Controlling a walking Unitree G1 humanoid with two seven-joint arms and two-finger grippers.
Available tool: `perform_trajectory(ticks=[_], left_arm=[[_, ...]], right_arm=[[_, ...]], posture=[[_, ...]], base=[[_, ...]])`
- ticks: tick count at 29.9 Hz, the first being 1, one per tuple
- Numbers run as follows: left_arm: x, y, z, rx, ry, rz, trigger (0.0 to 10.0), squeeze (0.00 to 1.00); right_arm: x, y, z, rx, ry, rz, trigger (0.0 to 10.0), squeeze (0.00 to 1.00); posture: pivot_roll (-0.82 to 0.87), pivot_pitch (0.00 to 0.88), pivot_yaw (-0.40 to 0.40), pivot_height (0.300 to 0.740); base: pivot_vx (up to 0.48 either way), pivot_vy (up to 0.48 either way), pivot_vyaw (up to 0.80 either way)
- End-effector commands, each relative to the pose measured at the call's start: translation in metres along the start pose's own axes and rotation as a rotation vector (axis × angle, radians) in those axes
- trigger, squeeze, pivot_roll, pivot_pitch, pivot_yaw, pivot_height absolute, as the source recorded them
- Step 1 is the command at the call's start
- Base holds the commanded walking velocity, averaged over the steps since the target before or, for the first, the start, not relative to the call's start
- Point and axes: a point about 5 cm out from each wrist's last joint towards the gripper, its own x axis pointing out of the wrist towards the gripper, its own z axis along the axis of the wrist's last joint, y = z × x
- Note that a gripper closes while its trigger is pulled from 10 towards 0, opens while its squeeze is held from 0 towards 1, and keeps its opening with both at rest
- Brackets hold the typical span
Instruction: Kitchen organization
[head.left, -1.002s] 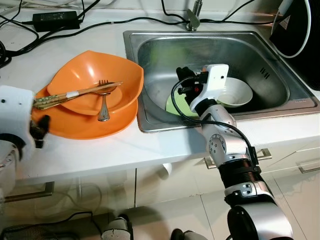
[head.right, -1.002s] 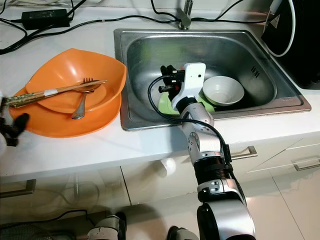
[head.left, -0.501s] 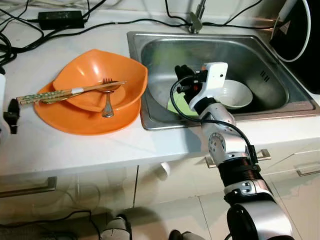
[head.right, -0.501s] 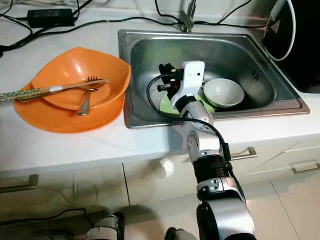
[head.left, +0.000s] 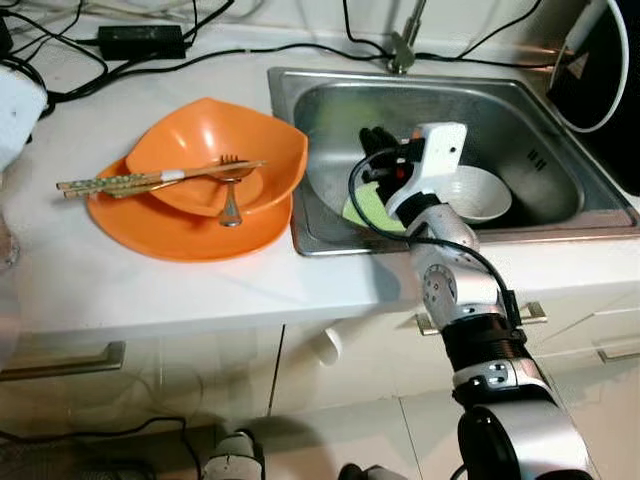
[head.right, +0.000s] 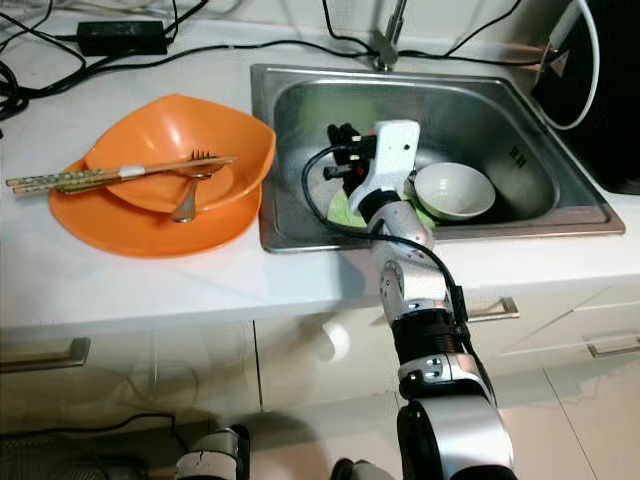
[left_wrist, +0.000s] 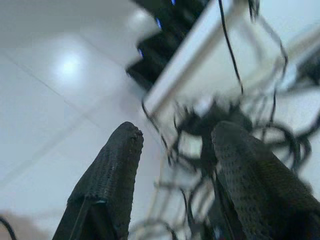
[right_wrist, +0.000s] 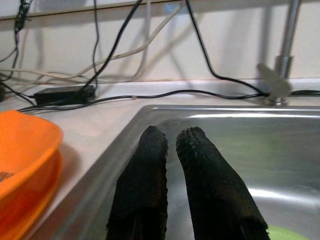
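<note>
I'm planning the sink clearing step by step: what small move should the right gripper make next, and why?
Probably spread its fingers and dip toward the white bowl. The right gripper hangs over the sink with fingers nearly together, holding nothing, while the bowl and green plate sit just below it.

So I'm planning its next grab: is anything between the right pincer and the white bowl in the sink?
Nothing visible blocks it. The right pincer hangs over the sink, and the white bowl sits apart beside its arm, partly on a green plate.
</note>
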Motion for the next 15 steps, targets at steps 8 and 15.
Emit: perform_trajectory(ticks=[8,15], left_arm=[[0.013,-0.025,0.051,-0.233,-0.24,0.002,10.0,0.0],[0.013,-0.052,0.087,-0.654,-0.342,-0.142,10.0,0.0]], right_arm=[[-0.001,-0.009,0.013,-0.011,-0.076,-0.042,10.0,0.0],[-0.005,-0.017,0.019,-0.012,-0.123,-0.087,10.0,0.0]], posture=[[0.23,0.044,-0.054,0.74],[0.19,0.023,-0.028,0.74]], base=[[0.0,0.0,0.0],[0.0,0.0,0.0]])
